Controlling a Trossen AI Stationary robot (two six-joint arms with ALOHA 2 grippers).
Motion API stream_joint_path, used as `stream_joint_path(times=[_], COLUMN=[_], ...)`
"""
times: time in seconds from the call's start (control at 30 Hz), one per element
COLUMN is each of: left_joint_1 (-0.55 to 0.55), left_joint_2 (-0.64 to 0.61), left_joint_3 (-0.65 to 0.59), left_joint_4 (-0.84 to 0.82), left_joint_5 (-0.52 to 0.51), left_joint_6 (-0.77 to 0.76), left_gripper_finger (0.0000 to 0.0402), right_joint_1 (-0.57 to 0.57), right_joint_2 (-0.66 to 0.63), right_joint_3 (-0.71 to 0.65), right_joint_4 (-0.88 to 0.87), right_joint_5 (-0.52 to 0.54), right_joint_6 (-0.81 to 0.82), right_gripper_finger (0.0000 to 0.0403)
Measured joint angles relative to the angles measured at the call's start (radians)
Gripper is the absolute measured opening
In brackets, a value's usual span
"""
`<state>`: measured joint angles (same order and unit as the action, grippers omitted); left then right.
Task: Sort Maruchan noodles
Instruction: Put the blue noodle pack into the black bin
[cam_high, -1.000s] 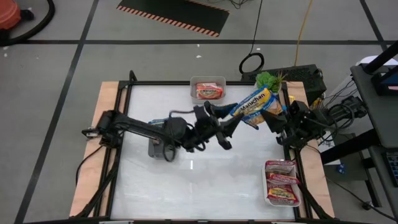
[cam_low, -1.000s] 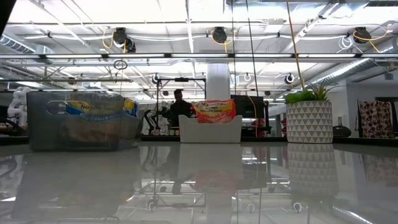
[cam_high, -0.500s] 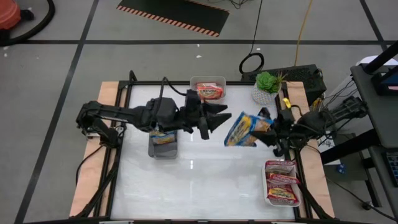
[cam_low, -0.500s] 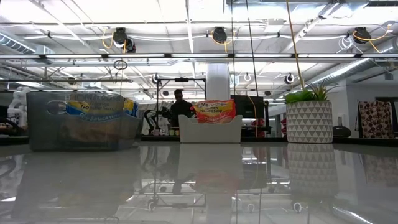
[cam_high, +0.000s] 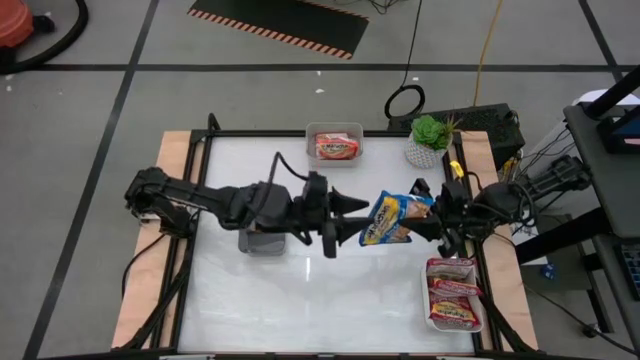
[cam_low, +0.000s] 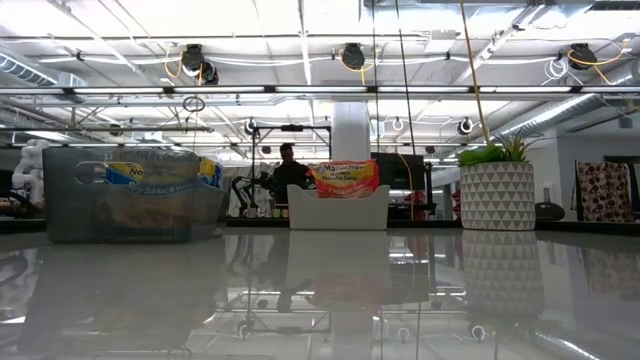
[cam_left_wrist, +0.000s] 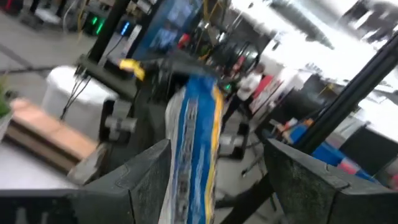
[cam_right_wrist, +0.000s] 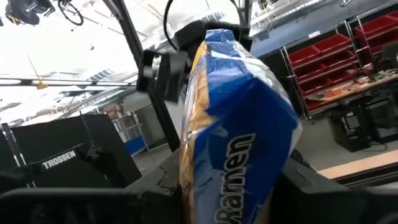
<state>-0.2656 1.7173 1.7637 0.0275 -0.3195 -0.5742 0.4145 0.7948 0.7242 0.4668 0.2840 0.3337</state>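
Blue noodle packet between pincers

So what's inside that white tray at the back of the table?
The white tray holds an orange-red noodle packet, seen from above and standing up in the low view. Anything beneath it is covered.

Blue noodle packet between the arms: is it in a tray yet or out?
Out. The blue noodle packet hangs above the table, pinched by the right gripper, with the left gripper open around its other end.
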Motion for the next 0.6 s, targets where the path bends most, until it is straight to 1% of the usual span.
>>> stream_joint_path(times=[0.17,0.3,0.47,0.6], left_joint_1=[-0.015,-0.010,-0.002,0.003], left_joint_2=[0.001,0.000,0.000,0.000], left_joint_3=[0.000,0.000,0.000,0.000], left_joint_4=[-0.099,-0.123,-0.124,-0.131], left_joint_5=[-0.015,-0.021,-0.013,0.019], left_joint_6=[-0.011,-0.039,-0.036,-0.039], left_gripper_finger=[0.0257,0.0257,0.0257,0.0257], right_joint_1=[0.000,0.000,0.000,0.000], right_joint_2=[0.000,0.001,0.011,0.035], right_joint_3=[0.000,0.000,0.000,0.000], right_joint_4=[0.000,0.000,-0.004,-0.016], right_joint_5=[0.000,0.001,0.000,0.001], right_joint_6=[0.021,0.022,0.022,0.077], right_gripper_finger=[0.0129,0.0125,0.0123,0.0124])
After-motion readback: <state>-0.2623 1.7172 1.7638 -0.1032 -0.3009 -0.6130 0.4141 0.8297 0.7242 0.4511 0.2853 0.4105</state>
